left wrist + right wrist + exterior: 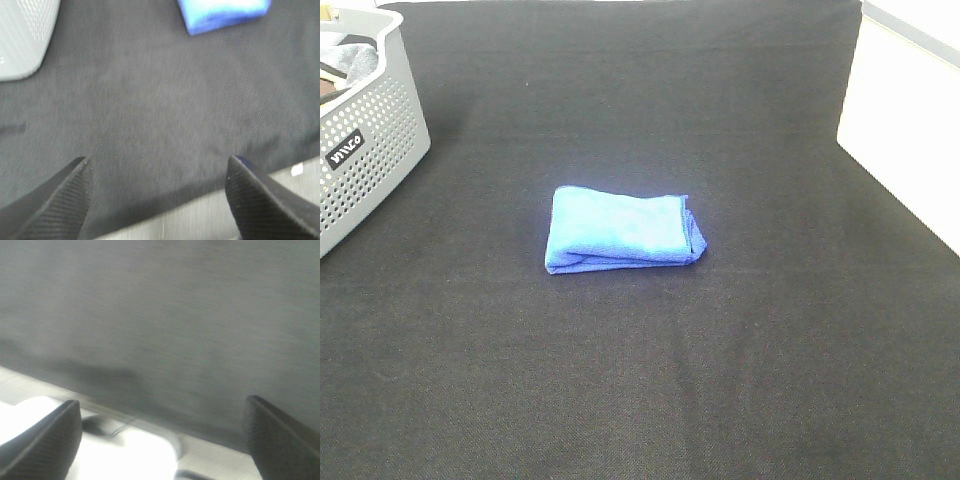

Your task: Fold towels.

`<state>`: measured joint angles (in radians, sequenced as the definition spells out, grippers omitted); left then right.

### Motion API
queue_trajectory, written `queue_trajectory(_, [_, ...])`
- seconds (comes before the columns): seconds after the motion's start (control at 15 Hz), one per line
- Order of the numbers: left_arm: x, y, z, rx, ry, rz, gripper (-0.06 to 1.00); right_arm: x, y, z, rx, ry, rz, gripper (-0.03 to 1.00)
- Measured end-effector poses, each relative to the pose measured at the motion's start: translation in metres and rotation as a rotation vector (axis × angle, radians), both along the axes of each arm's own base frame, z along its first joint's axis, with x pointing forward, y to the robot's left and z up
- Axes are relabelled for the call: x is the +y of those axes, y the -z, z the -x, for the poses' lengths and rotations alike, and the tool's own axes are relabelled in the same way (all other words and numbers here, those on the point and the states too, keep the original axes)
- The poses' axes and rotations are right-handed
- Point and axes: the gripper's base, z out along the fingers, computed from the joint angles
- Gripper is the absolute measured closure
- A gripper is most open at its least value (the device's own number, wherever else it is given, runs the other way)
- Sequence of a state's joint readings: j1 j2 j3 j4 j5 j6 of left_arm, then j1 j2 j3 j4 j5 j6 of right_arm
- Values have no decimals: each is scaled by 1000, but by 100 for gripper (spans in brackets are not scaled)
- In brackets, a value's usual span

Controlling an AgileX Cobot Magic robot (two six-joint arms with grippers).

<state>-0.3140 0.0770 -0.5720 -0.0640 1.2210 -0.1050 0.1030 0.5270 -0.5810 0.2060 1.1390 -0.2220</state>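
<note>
Here we see the blue towel [623, 231] lying folded into a small rectangle near the middle of the black cloth [640, 380] that covers the table. Its layered edges show on the side facing the camera and at its right end, where the folds are a little uneven. All around the towel the black cloth is bare, so there is wide open room on every side of it.

At the far left in the high view stands a grey perforated basket [370, 140], well apart from the towel. Some dark and light fabric [345, 60] lies inside it. The right edge of the black cloth runs diagonally in this view, and beyond it we see a white surface [900, 120]. No arm appears in the high view.

In the left wrist view, the left gripper [157, 200] has its two dark ribbed fingers [60, 205] spread wide with nothing between them. It hangs over the cloth near the cloth's edge, where a pale strip begins. The towel shows far from these fingers, and a corner of the basket is also seen there.

In the right wrist view, the right gripper [162, 440] is also spread wide and holds nothing. Below it the cloth ends, and a bright, blurred white area follows; what that is, we cannot tell.
</note>
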Motion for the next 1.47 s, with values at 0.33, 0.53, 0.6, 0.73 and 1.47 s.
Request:
queue_trajectory(0.33, [-11,12,10,-24,182,13,24,-11,-2,65,-403,20,6,14])
queue_trajectory(0.53, [-16,11,12,-48,266,5,24,-12,-1,75,-470,23,-2,14])
queue_trajectory(0.6, [-16,10,13,-56,277,-2,24,-12,0,73,-479,25,-3,14])
queue_trajectory(0.73, [-14,3,11,-178,332,-111,24,-12,1,72,-489,27,-6,14])
queue_trajectory(1.47, [-8,4,-2,-240,219,-129,24,-12,1,72,-491,27,-6,14])
